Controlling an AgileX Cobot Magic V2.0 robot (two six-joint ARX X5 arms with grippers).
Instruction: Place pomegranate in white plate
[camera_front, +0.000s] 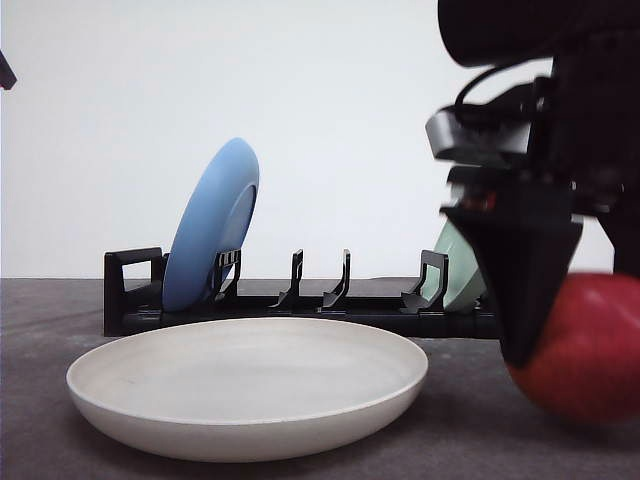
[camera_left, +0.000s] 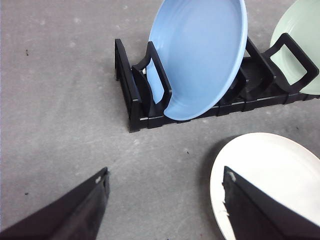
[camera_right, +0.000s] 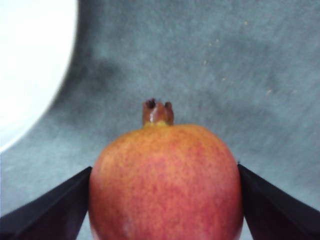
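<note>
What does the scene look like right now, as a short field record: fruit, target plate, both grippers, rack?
pomegranate: between the right gripper's fingers, at table level, right of the plate
white plate: flat on the table, nothing in it
left gripper: open, holding nothing, well above the table
rack: behind the plate, holding a blue plate and a pale green plate on edge

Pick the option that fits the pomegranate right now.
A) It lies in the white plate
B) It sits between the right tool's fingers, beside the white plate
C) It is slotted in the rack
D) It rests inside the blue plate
B: the right wrist view shows the pomegranate between the right tool's fingers, and the front view shows it outside the white plate.
</note>
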